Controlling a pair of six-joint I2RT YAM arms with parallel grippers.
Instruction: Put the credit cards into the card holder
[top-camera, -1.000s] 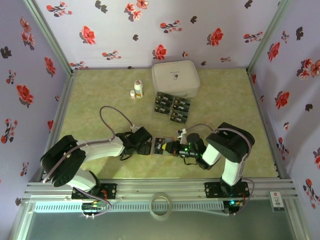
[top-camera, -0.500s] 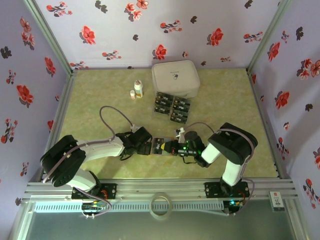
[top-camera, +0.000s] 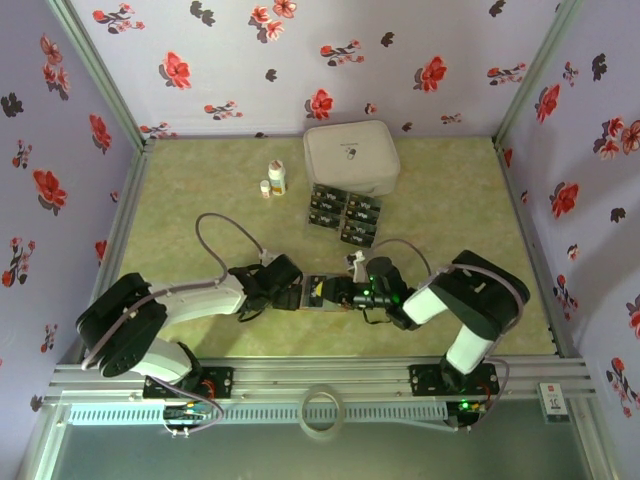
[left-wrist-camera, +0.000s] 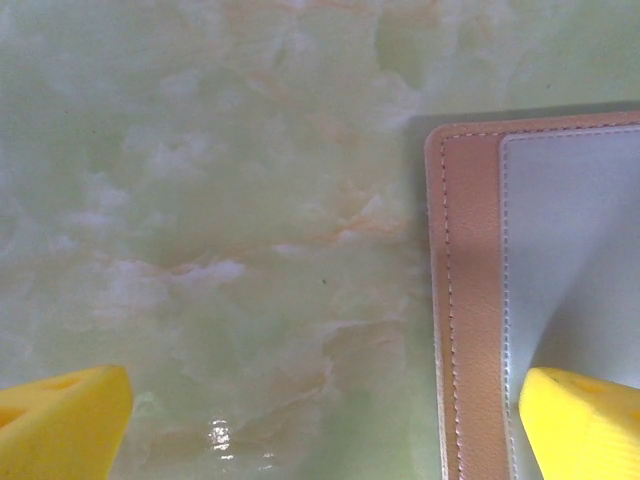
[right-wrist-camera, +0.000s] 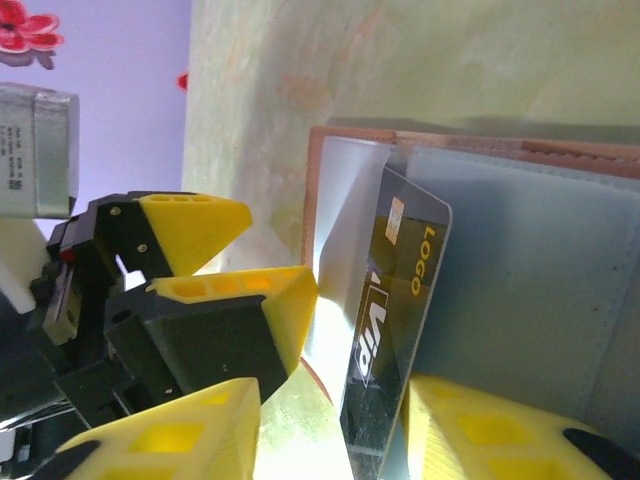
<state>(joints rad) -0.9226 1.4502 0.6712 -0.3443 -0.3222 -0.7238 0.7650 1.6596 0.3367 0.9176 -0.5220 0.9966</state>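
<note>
Jamming looms: tilted credit card (right-wrist-camera: 395, 320) may snag the card holder (right-wrist-camera: 520, 230) pocket; left end effector (left-wrist-camera: 325, 385) spread, right end effector (right-wrist-camera: 330, 392) grip unclear.

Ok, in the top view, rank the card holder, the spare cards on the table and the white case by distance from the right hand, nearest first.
1. The card holder, at the right hand, near side.
2. The spare cards, mid-table, beyond it.
3. The white case, by the back wall.
</note>
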